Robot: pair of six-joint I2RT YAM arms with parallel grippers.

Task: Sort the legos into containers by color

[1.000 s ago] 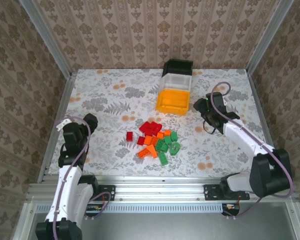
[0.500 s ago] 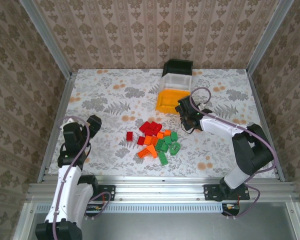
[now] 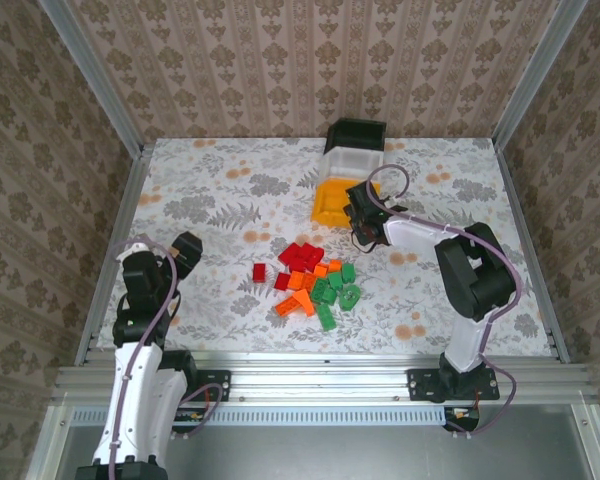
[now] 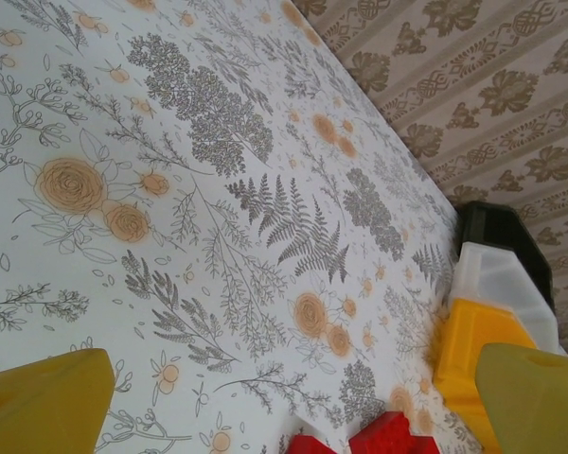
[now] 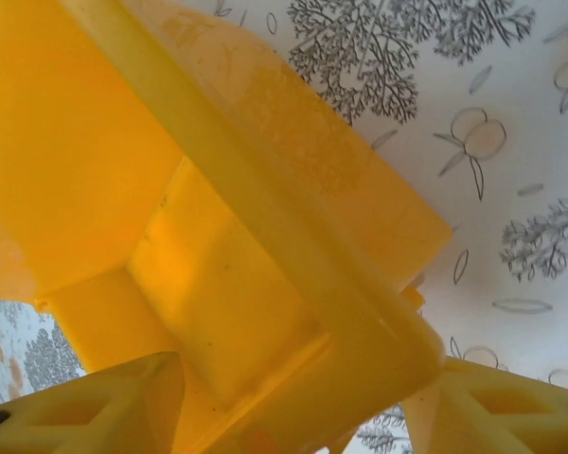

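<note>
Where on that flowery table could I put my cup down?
The left half of the table is widest open, between the left claw and the row of bins. More lies along the right edge, past the right arm. Crowded: the Lego pile at centre and the yellow bin behind it, right claw at its rim.

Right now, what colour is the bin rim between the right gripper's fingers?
Yellow-orange bin, clearest in the right wrist view.

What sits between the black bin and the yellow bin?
The white translucent bin, in line with the black bin and yellow bin, seen from the top view.
</note>
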